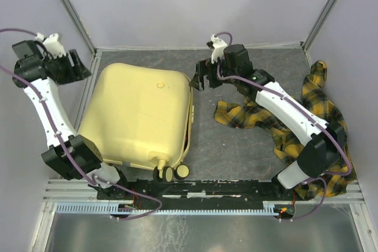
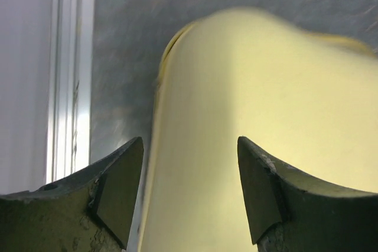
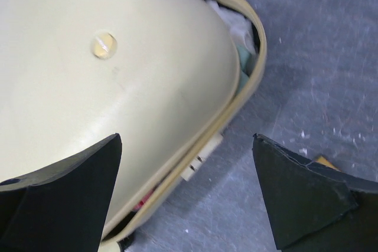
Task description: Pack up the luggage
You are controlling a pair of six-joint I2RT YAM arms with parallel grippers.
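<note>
The luggage (image 1: 136, 113) is a pale yellow hard-shell suitcase lying flat on the grey table, wheels (image 1: 171, 172) toward the arms. Its lid is down but slightly ajar: along the right edge the right wrist view shows the luggage (image 3: 88, 87) with white (image 3: 239, 28) and red contents peeking out of the gap, beside a small latch (image 3: 204, 156). My right gripper (image 1: 198, 82) (image 3: 186, 140) stands open over that far right corner, holding nothing. Raised at the far left corner, my left gripper (image 1: 81, 68) (image 2: 190, 146) is open and empty, with the luggage (image 2: 266, 87) blurred beyond it.
A yellow-and-black plaid cloth (image 1: 248, 116) lies spread on the table right of the suitcase, running under the right arm to the right wall (image 1: 319, 92). An aluminium frame post (image 2: 71, 87) and the enclosure wall stand close on the left. A black rail (image 1: 207, 190) runs along the near edge.
</note>
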